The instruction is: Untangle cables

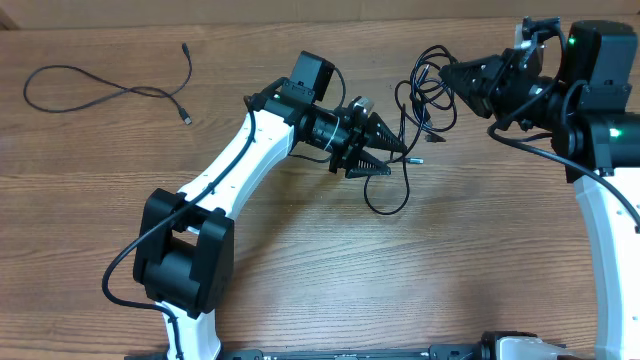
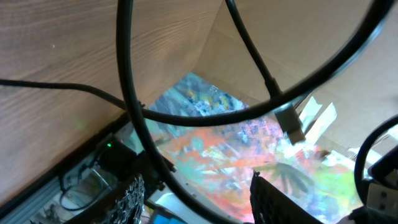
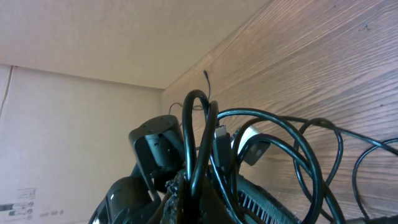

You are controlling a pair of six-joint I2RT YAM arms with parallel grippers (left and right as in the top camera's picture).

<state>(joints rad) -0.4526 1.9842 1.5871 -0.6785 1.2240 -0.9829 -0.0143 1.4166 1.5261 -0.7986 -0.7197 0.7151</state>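
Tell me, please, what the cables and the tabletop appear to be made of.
Cables: black jacket, probably rubber or soft plastic; it is smooth with a slight sheen and bends into loose loops.
Plug end: looks like moulded black plastic; the tip looks like silvery metal.
Tabletop: wood or wood-look laminate, matt brown with long grain lines; I cannot tell which.
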